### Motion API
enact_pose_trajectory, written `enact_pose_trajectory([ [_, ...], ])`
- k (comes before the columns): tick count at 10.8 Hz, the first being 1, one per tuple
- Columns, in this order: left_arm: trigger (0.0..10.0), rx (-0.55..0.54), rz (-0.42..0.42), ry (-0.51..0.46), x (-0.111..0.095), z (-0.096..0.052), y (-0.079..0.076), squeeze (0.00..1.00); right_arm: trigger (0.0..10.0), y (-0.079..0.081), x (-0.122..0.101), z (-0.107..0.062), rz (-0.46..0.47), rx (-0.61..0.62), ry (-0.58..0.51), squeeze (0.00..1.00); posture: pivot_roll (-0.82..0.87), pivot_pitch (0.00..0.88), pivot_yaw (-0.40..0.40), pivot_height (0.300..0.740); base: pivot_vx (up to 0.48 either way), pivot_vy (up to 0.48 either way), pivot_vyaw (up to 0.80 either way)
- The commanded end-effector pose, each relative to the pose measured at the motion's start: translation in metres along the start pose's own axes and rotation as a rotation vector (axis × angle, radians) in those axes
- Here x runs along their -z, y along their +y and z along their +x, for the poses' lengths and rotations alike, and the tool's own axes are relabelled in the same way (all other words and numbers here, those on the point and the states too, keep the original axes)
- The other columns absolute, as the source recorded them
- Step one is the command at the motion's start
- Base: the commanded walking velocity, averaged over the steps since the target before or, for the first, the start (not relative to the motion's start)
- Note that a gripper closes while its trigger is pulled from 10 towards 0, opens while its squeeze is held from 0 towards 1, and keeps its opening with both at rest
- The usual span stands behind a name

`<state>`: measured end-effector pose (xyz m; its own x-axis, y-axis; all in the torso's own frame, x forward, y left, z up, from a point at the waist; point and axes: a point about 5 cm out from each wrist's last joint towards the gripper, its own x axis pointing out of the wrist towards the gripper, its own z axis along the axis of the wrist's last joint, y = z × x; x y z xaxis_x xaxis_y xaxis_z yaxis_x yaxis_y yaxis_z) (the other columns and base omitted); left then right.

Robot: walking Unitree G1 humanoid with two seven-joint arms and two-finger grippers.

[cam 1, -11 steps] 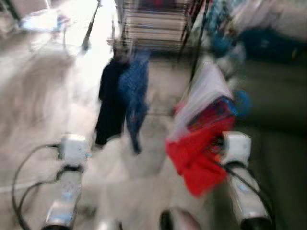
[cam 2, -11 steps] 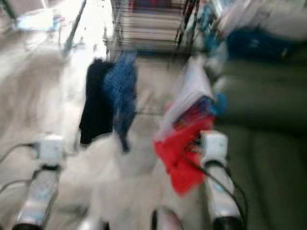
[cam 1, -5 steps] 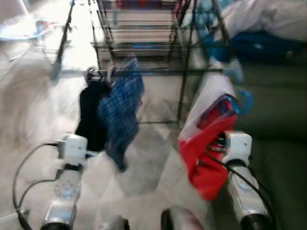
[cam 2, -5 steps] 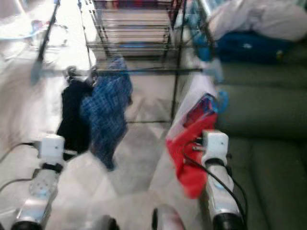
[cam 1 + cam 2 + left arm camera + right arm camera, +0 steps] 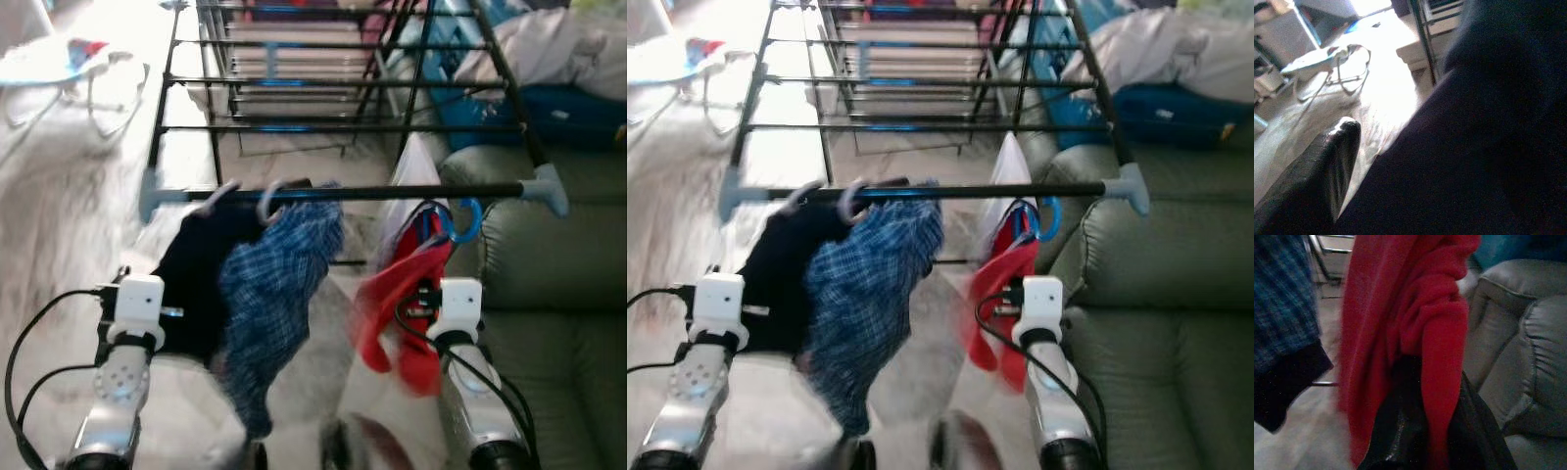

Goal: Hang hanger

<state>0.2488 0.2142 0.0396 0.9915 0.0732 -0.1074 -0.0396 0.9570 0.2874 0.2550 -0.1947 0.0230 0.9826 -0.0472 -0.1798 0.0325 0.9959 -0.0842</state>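
Right gripper [image 5: 427, 294] clenched on the red garment [image 5: 397, 313], blue hanger hook [image 5: 460, 221] at 12 o'clock apparently touching the front rail [image 5: 392, 192], not clearly seated; left gripper's [image 5: 171, 311] jaws unreadable.

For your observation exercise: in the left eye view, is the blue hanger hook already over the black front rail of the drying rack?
No: the blue hanger hook sits just below the black front rail, carrying the red garment.
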Motion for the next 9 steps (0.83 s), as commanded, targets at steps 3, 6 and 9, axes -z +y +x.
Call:
enact_pose_trajectory([
  [3, 10.0, 0.006, 0.019, 0.006, 0.002, -0.003, 0.001, 0.00, 10.0, -0.004, -0.021, 0.008, -0.021, 0.026, -0.098, 0.00, 0.00, 0.130, -0.045, 0.740, 0.000, 0.000, 0.00],
  [6, 10.0, 0.014, 0.015, 0.009, 0.003, -0.004, -0.002, 0.00, 10.0, -0.010, -0.028, 0.011, -0.051, 0.056, -0.136, 0.00, 0.01, 0.127, -0.047, 0.740, 0.000, 0.000, 0.00],
  [9, 10.0, 0.020, 0.012, 0.009, 0.003, -0.003, -0.004, 0.00, 10.0, -0.021, -0.041, 0.021, -0.053, 0.026, -0.121, 0.00, 0.01, 0.128, -0.044, 0.740, 0.000, 0.000, 0.00],
])
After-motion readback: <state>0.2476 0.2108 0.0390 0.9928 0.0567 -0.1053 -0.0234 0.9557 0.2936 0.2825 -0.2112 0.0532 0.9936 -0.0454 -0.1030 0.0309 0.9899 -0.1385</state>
